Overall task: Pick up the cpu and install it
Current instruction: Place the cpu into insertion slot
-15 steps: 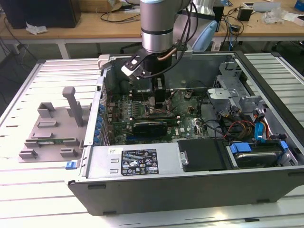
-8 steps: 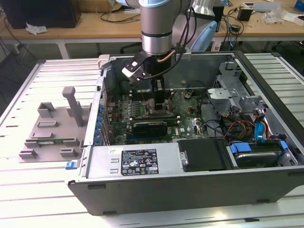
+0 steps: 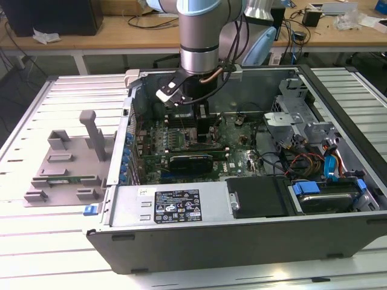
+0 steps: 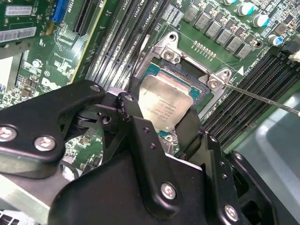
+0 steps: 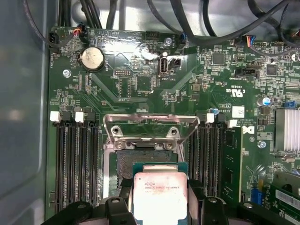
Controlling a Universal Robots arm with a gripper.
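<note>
The cpu [image 5: 160, 197] [image 4: 165, 99], a thin square chip with a pale silvery top, hangs just above the open socket [image 5: 140, 161] [image 4: 190, 86] on the green motherboard. My gripper [image 5: 160, 186] [image 4: 162, 112] is shut on it, one black finger against each of two opposite edges. The socket's metal load frame [image 5: 150, 125] [image 4: 171, 50] stands flipped open beyond the chip. In the exterior view my gripper [image 3: 201, 124] reaches down into the open computer case [image 3: 181, 241], over the board's rear part.
Black memory slots [image 5: 75, 164] [image 5: 208, 159] flank the socket. A long black card [image 3: 190, 160] lies across the board nearer the camera. Drive cage and cables [image 3: 302, 139] sit at the exterior view's right. A grey plastic tray [image 3: 66, 163] with posts lies outside, left.
</note>
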